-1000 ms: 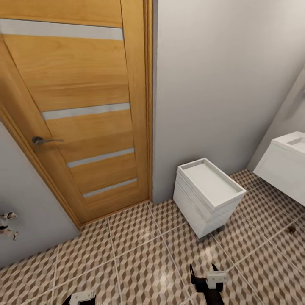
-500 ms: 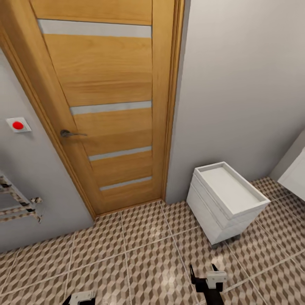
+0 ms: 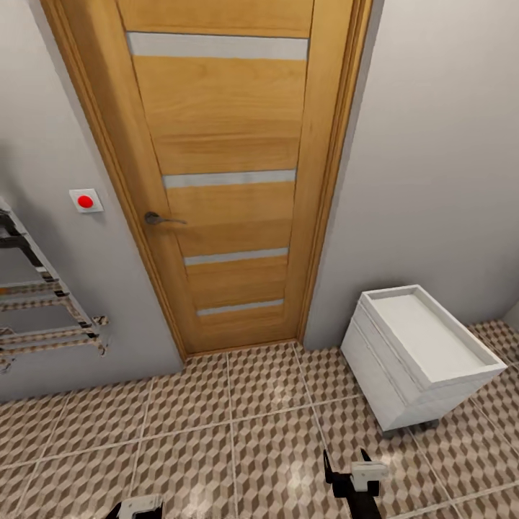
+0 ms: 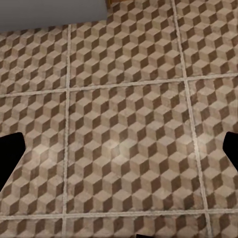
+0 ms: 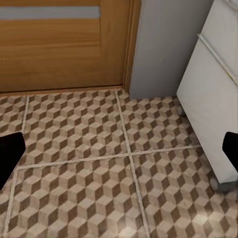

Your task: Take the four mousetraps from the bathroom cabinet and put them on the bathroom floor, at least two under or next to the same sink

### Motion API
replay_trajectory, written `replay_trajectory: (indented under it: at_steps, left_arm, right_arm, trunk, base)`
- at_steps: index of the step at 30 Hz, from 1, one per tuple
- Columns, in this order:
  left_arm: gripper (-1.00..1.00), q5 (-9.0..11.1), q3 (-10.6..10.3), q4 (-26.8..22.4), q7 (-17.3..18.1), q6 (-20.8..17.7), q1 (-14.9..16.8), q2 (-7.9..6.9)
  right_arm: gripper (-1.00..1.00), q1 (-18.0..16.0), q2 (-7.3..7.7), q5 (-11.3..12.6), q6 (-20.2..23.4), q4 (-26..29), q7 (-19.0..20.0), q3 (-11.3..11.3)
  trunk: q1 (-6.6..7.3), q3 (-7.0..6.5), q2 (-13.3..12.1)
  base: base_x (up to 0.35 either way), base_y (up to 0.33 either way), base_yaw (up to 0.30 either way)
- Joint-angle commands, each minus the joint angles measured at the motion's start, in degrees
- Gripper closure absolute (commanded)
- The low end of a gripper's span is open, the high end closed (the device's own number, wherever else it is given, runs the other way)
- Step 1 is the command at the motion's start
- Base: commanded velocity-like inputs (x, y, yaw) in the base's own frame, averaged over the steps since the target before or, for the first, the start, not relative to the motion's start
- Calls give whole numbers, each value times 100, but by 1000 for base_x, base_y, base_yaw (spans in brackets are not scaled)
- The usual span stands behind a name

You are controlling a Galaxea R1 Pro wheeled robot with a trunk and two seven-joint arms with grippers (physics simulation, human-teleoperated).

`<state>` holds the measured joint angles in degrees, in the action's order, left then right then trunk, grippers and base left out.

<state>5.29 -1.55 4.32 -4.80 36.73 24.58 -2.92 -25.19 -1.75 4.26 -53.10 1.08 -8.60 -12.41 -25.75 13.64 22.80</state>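
Note:
The bathroom floor (image 3: 238, 432) of brown, beige and white cube-pattern tiles spreads below me. My right gripper (image 3: 347, 463) hangs low over it in the head view, open, with nothing between its fingers. In the right wrist view its dark fingertips (image 5: 10, 153) stand wide apart over the tiles (image 5: 99, 188). The top of my left gripper (image 3: 137, 508) peeks in at the bottom edge of the head view. Its fingertips (image 4: 11, 153) are also spread wide over bare floor (image 4: 124, 129). The mousetraps and the sink are out of view.
A closed wooden door (image 3: 223, 180) with a lever handle (image 3: 155, 218) fills the wall ahead. A low white flat-fronted unit (image 3: 418, 357) stands on the floor at the right. On the left wall are a towel rail (image 3: 43, 317) and a red button (image 3: 86, 201).
The whole picture has shifted right, so the camera has swung left. The white sink has left the frame at the right, and the red button and towel rail have come in. Both grippers hold the same pose.

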Motion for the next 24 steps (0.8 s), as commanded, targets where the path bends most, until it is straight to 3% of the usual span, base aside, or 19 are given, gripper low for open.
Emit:
replay_trajectory:
  at_steps: [1, 20, 24]
  left_arm:
    - [-100, 51, -21, 25, 14, 36, 12, 2]
    - [-100, 51, -20, 25, 8, 36, 12, -6]
    - [-100, 51, -20, 25, 13, 36, 12, -66]
  right_arm:
    - [-100, -4, -1, 43, -16, -3, -20, -51]
    - [-100, -4, 1, 40, -16, -2, -19, -51]
    - [-100, -4, 6, 40, -16, -2, -19, -51]
  trunk:
    - [-3, 14, 11]
    - [-3, 76, 11]
    - [-3, 89, 11]
  base:
    - [0, 0, 274]
    - [0, 0, 274]
    - [0, 0, 273]
